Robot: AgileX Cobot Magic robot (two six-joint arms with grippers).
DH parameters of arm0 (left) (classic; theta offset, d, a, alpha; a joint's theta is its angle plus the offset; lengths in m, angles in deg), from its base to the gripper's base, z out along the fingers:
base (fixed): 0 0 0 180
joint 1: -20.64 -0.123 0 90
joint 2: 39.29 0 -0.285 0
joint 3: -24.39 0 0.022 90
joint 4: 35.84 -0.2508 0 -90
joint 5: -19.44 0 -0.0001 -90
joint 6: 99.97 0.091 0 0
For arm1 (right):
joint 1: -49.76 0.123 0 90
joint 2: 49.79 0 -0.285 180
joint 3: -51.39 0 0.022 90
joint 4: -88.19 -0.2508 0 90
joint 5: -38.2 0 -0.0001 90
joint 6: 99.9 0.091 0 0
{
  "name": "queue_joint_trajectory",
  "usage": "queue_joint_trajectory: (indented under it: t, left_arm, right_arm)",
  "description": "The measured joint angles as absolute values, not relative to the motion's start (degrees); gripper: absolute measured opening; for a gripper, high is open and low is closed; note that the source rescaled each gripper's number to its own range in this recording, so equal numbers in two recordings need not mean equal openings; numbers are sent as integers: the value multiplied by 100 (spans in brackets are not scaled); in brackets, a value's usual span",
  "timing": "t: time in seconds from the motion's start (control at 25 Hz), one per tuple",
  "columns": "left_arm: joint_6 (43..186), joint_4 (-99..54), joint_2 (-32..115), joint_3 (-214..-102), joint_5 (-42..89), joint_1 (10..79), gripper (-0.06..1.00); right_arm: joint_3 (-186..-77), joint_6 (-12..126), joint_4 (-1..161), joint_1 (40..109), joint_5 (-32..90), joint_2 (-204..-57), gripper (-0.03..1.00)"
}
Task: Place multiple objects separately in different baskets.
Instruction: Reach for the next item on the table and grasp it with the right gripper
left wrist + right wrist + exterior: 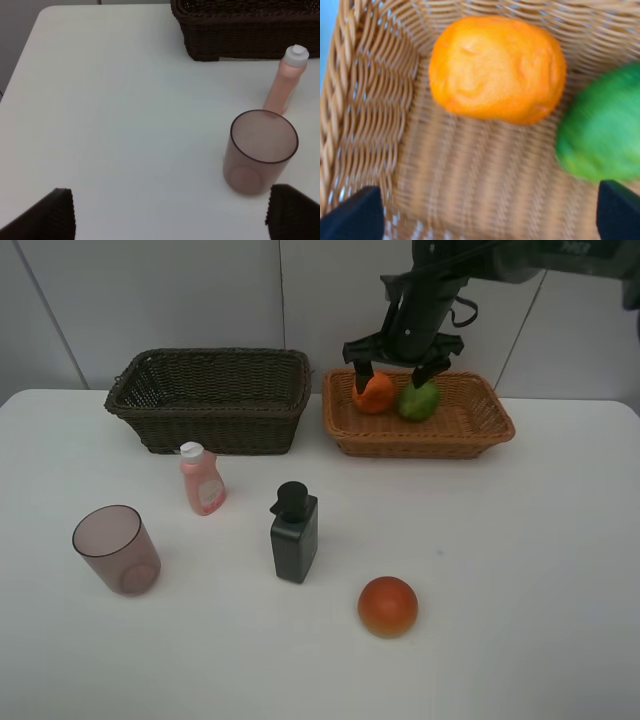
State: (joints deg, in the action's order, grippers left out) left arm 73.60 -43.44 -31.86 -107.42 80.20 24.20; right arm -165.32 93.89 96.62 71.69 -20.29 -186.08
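Right gripper [396, 372] jaws spread wide, empty, over tan basket [440, 446] upper right. Orange [375, 394] and green fruit [419, 401] sit inside, so I read drop-off as done. Next I'd lift clear and line up on red-orange fruit [387, 606], lower centre. Left gripper [170, 215] jaws apart, nothing held.

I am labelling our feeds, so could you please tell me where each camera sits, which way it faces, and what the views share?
Exterior high: mounted high, facing down across the table towards the wall; shows the right gripper over the tan basket.
Left wrist: on the left arm, facing down at the cup, pink bottle and dark basket; fingertips show.
Right wrist: on the right arm, facing down into the tan basket at the orange and green fruit; fingertips show.
Shared: exterior and right wrist both show the orange.
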Motion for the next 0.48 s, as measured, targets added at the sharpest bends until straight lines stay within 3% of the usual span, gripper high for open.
queue_joint_trajectory:
  t: [0.48]
  left_arm:
    - [7360,-4344,-3186,-10742,8020,2420,98]
  right_arm:
    - [-14294,9220,9310,7670,-2053,-16730,81]
